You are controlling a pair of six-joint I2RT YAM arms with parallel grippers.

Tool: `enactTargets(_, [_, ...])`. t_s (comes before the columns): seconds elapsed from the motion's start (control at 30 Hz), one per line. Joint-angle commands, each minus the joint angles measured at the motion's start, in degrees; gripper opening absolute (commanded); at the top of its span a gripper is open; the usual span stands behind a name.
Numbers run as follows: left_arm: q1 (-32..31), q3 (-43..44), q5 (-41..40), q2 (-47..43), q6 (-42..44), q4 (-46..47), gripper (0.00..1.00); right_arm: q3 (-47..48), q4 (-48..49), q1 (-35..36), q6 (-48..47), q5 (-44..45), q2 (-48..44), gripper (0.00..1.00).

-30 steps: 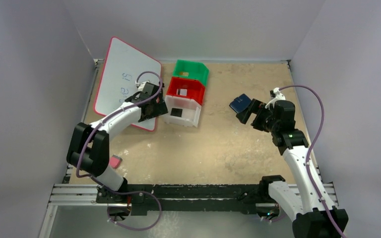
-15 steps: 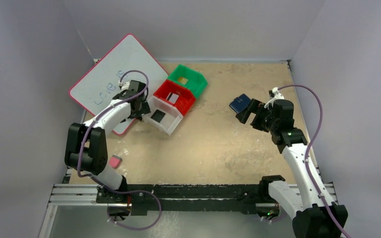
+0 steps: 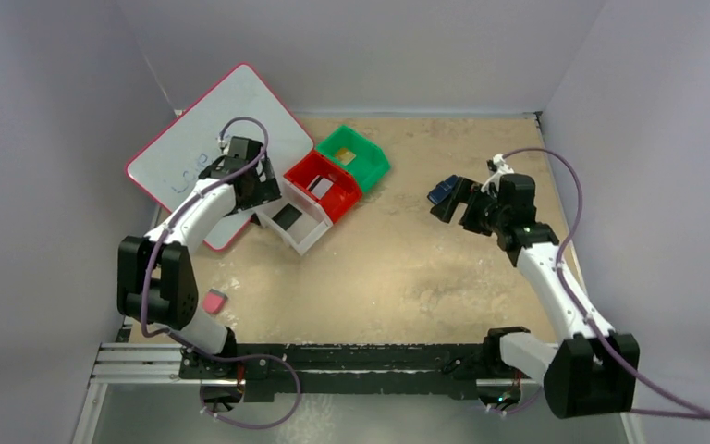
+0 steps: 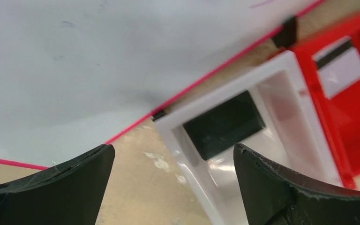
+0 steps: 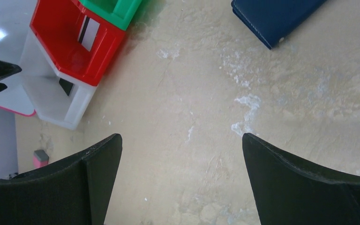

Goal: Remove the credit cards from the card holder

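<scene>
The dark navy card holder [image 3: 440, 191] lies shut on the table; in the right wrist view it [image 5: 274, 16] is at the top right. My right gripper [image 3: 451, 205] [image 5: 182, 183] is open and empty, hovering just short of it. A black card [image 3: 287, 215] [image 4: 224, 124] lies in the white bin [image 3: 303, 237]. A silver-grey card [image 3: 319, 185] [image 4: 340, 70] lies in the red bin [image 3: 333, 201]. A gold-tan card [image 3: 343, 154] lies in the green bin [image 3: 370, 166]. My left gripper [image 3: 257, 191] [image 4: 173, 187] is open and empty over the whiteboard's edge, by the white bin.
A pink-edged whiteboard [image 3: 213, 139] [image 4: 98, 56] leans at the far left, touching the white bin. A pink eraser [image 3: 214, 302] [image 5: 40, 158] lies near the left arm's base. Grey walls close in the table on three sides.
The whiteboard has swung round and the three bins have turned and slid left with my left gripper. My right gripper has shifted slightly left and farther back by the holder.
</scene>
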Motion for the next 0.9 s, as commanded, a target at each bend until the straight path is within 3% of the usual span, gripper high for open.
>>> enactTargets(0.0, [0.31, 0.92, 12.63, -5.66, -1.37, 1.62, 1.0, 7.62, 8.55, 0.07, -3.85, -2.49, 9.26, 0.99])
enactTargets(0.33, [0.22, -6.61, 22.54, -12.48, -6.82, 2.91, 1.0, 42.82, 3.86, 5.26, -10.26, -3.2, 44.6, 0.98])
enactTargets(0.43, [0.22, -9.34, 23.3, -15.36, -8.47, 3.11, 1.0, 51.03, 5.1, 6.29, -10.38, -4.79, 51.56, 0.98])
enactTargets(0.57, [0.22, -13.18, 26.84, -18.73, -10.84, 5.92, 1.0, 64.34, -0.06, 7.45, -11.66, -8.47, 61.79, 0.97])
enactTargets(0.87, [-0.19, -17.92, 31.55, -19.15, -13.73, 12.19, 0.98, 80.45, -2.2, 9.86, -11.09, -16.96, 76.69, 0.94])
